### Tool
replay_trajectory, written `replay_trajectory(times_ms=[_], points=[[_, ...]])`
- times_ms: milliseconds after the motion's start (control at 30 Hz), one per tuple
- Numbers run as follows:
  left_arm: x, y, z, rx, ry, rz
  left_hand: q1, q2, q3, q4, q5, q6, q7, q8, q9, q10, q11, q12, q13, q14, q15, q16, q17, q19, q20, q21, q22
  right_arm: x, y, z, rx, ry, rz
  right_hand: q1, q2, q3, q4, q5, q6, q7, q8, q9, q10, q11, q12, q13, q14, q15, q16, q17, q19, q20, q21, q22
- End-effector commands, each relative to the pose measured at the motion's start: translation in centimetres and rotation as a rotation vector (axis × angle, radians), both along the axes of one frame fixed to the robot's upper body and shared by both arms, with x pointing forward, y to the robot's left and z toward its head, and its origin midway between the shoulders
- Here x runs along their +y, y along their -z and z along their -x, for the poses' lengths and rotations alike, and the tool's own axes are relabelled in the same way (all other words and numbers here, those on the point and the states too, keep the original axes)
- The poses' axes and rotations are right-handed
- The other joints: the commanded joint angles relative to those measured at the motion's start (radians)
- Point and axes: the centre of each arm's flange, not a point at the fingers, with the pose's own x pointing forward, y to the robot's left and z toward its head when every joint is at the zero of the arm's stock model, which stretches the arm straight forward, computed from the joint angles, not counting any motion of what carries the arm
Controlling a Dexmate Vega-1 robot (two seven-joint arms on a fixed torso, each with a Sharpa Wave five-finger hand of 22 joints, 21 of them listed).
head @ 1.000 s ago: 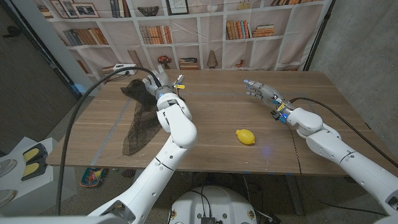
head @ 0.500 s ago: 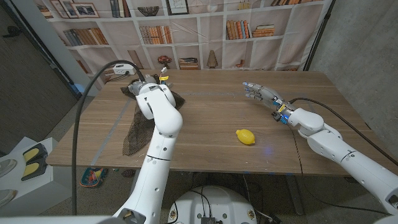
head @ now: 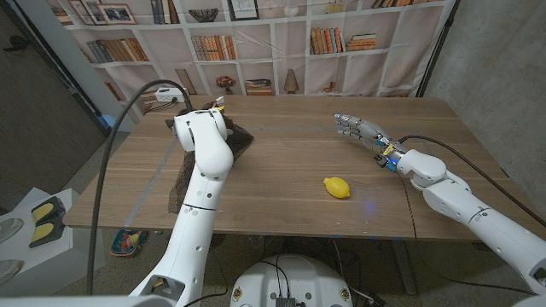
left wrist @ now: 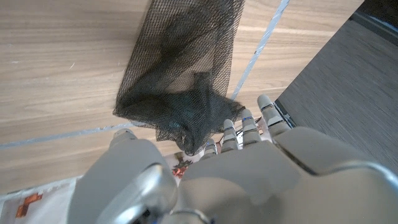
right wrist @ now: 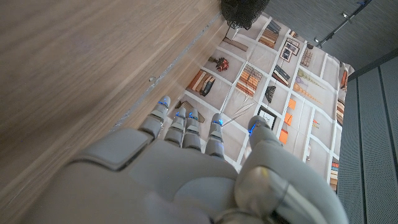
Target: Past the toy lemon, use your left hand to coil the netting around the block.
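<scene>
Dark mesh netting (left wrist: 180,81) lies bunched on the wooden counter (head: 299,170), the left hand (left wrist: 242,134) open near it; the right hand (head: 354,126) hovers, fingers spread, holding nothing.

Long rectangular wooden table (head: 290,183), warm brown plank top with visible grain, pale line running along it near the far side. Behind the table: printed backdrop of white bookshelves (head: 281,51) showing books, framed pictures, a bowl and small ornaments; creases in the fabric visible. Right of backdrop: bare grey concrete wall (head: 499,77). Left side: dark grey panel wall (head: 38,128) with a pale blue vertical strip beside it. Floor at left dark grey (head: 34,251). Light dim and even, no hard shadows on the tabletop
</scene>
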Motion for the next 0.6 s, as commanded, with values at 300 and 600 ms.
replay_trajectory(times_ms=[300,600], points=[[2.0,2.2,-1.5,0.332,-0.083,-0.022,0.018,-0.015,-0.01,-0.01,0.018,0.04,0.01,0.017,0.006,0.047,-0.004,0.021,0.002,0.046,-0.019,0.012,0.002,0.024,0.002,-0.004,0.005,-0.5,0.7,0.2,-0.008,-0.002,-0.011,-0.007,0.003,-0.002,0.001,0.001,0.003,-0.005,-0.002,0.006,0.006,-0.001,-0.001,0.005,0.007,0.002,0.007,0.005,0.003,-0.003,0.001,0.002],[2.1,3.8,-3.1,0.381,-0.079,-0.018,0.026,-0.015,-0.011,-0.014,0.023,0.06,0.01,0.023,0.006,0.06,-0.007,0.026,0.002,0.062,-0.028,0.016,0.001,0.045,0.002,-0.001,0.006,-1.0,0.8,0.6,-0.007,0.013,-0.014,-0.007,0.002,-0.002,0.0,0.001,0.002,-0.006,-0.002,0.006,0.006,0.0,-0.001,0.005,0.008,0.001,0.007,0.005,0.003,-0.003,0.001,0.002]])
